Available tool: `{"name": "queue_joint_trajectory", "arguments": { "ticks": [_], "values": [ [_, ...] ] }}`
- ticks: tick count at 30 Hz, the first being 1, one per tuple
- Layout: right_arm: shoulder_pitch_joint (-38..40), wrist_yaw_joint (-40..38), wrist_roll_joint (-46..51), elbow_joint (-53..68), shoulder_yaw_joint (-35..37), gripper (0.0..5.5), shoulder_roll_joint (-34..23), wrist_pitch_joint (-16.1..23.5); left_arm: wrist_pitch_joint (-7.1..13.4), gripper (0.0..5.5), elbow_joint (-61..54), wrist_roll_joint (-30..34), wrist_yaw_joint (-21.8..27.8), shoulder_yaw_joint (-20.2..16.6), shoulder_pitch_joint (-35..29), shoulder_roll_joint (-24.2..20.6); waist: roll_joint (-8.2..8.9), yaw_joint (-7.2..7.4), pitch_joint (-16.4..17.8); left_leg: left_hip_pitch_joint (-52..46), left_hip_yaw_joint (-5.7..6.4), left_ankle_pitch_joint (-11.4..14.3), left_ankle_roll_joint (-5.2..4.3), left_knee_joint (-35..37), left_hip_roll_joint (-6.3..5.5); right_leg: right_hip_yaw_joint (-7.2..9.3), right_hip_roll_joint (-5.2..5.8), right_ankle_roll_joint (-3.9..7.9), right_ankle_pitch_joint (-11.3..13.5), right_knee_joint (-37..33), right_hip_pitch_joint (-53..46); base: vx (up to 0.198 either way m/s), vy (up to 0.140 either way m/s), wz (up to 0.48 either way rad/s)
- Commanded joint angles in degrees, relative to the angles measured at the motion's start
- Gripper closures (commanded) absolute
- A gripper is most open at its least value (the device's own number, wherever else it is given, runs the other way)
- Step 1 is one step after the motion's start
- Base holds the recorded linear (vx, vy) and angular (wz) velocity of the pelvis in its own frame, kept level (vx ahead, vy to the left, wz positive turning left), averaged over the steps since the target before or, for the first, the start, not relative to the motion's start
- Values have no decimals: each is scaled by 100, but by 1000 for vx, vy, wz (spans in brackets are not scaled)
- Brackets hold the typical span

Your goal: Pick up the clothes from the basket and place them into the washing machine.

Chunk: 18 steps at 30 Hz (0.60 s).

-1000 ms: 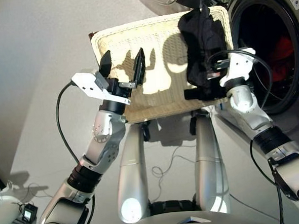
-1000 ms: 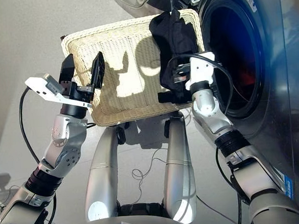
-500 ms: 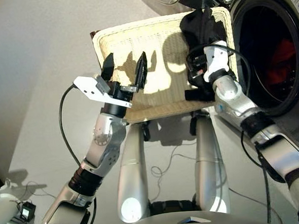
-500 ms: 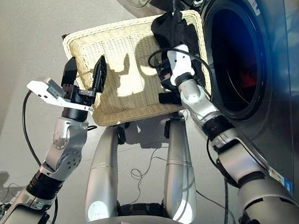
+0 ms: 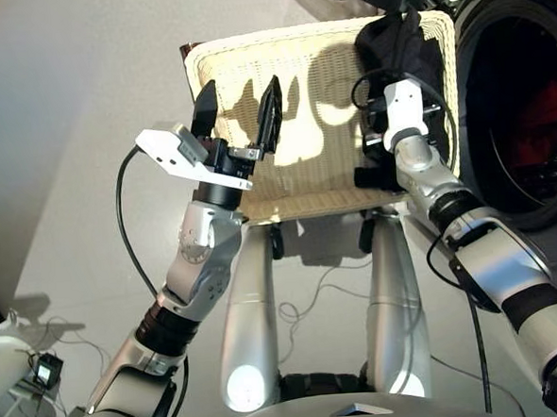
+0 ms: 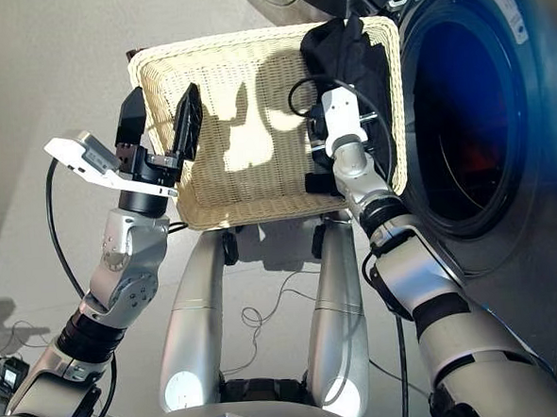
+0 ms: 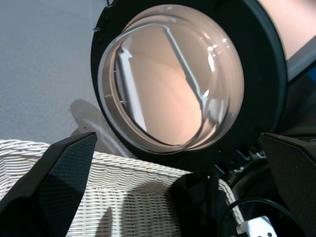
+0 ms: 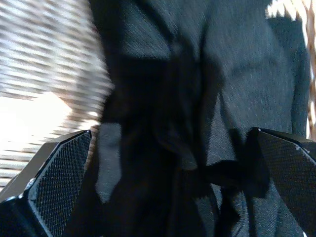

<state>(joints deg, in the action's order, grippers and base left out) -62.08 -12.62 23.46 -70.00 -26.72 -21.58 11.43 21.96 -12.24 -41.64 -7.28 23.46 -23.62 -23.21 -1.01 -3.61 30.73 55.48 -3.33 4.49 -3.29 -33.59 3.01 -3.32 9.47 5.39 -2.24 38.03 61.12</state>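
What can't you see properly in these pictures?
- Whether the right gripper touches the black garment: the eye views show the wrist hiding the fingertips, and the right wrist view shows the fingers apart over blurred cloth.
- What lies deep in the washing machine: the drum is dark, showing only a red patch.
- The porthole door: the eye views cut it off at the top edge.
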Motion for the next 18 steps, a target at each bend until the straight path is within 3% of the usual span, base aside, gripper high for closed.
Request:
{"name": "queue_joint_trajectory", "arguments": {
  "ticks": [1, 7, 18],
  "values": [
    [-269, -60, 0, -37, -7, 0, -138, 15, 151, 0, -958, 190, -59, -165, 48, -24, -333, -209, -94, 243, -121, 97, -89, -402, 127, 51, -52, 136, -4, -7, -111, 0, 0, 0],
    [-458, -247, -175, -422, 125, 0, -263, -82, 115, 0, -998, 253, -150, -187, 71, -60, -367, -210, -94, 558, -74, 292, -120, -885, 208, 106, -42, 117, -211, 482, 212, 0, 0, 0],
    [-542, -94, -51, -674, 146, 0, -415, -184, 69, 0, -1013, 273, -187, -210, 0, -113, -386, -214, -94, 897, -24, 412, -145, -1292, 223, 218, -84, 85, -423, 961, 591, 0, 0, 0]
  ]
}}
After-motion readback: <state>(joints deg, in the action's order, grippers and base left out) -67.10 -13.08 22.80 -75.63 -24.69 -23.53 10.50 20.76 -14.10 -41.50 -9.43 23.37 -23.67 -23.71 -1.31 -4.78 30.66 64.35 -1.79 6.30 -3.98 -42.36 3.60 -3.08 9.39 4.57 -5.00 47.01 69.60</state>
